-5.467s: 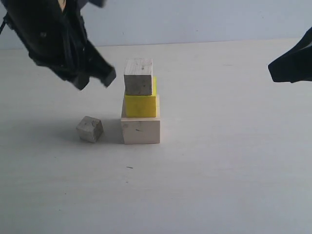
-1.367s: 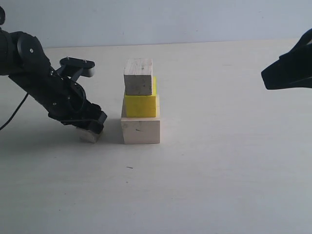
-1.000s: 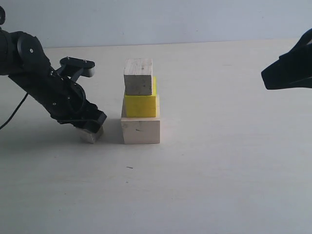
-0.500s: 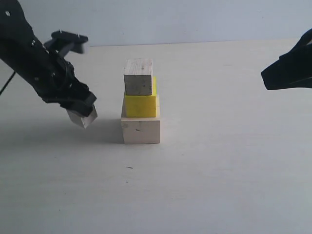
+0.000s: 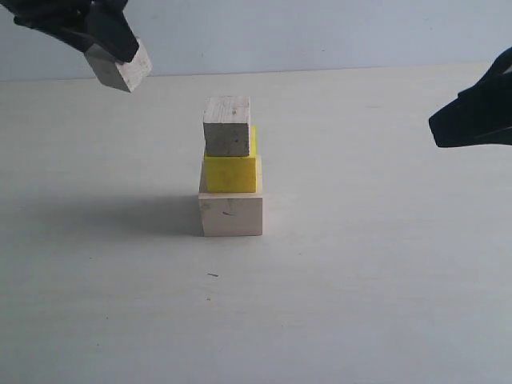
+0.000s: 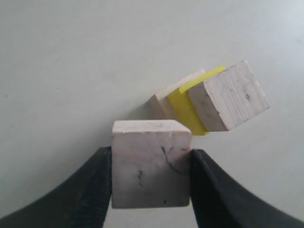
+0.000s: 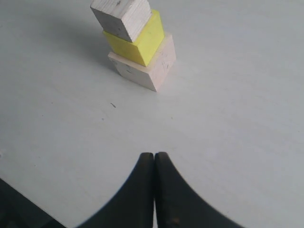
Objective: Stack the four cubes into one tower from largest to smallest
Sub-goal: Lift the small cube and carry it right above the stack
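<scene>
The tower stands mid-table: a large pale wooden cube [image 5: 230,214] at the base, a yellow cube [image 5: 230,173] on it, a small pale cube [image 5: 227,126] on top. My left gripper [image 5: 112,56] is high at the upper left, shut on the other small pale cube [image 5: 120,69], well above and left of the tower. In the left wrist view that held cube [image 6: 151,166] sits between the black fingers [image 6: 90,190], with the tower [image 6: 209,102] beyond it. My right gripper [image 7: 154,156] is shut and empty, hanging at the right edge [image 5: 472,116]; the tower [image 7: 135,42] is ahead of it.
The white table [image 5: 360,280] carries only the tower. A small dark mark [image 5: 212,275] lies in front of the tower. The pale blue wall [image 5: 320,32] bounds the far edge.
My left gripper closed on the small cube beside the tower, lifted it off the table and carried it up to the top left. The right arm stayed still.
</scene>
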`<state>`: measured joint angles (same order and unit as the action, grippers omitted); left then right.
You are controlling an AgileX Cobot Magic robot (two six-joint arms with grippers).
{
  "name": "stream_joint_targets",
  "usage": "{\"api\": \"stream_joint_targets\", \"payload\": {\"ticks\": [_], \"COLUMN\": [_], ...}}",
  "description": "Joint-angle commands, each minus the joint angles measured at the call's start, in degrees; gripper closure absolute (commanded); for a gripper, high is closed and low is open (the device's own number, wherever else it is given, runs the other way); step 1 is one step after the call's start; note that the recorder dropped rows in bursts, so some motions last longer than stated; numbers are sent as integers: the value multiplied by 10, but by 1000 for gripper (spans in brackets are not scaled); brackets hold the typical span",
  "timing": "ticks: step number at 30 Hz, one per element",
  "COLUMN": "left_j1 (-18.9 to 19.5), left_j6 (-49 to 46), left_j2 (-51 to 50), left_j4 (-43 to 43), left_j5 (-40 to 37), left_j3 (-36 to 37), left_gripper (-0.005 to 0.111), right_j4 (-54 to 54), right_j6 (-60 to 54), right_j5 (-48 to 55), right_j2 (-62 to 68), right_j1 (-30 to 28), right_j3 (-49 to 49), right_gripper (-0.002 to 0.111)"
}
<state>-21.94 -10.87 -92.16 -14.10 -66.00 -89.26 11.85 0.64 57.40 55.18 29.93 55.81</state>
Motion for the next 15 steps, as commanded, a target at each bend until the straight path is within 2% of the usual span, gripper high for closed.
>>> {"api": "stream_joint_targets", "payload": {"ticks": [1, 8, 11, 15], "left_j1": [2, -9, -27, -61], "left_j6": [11, 11, 34, 140], "left_j2": [4, 4, 4, 4], "left_j4": [-5, -88, -66, 0], "left_j5": [-11, -22, -19, -19], "left_j3": [-24, -24, -24, -26], "left_gripper": [107, 107, 107, 107], "right_j4": [1, 1, 1, 1], "right_j6": [-3, -3, -3, -3], "right_j5": [-3, -3, -3, -3], "right_j2": [-5, -5, -5, -5], "right_j1": [0, 0, 0, 0], "right_j3": [-2, -2, -2, -2], "right_gripper": [108, 108, 108, 108]}}
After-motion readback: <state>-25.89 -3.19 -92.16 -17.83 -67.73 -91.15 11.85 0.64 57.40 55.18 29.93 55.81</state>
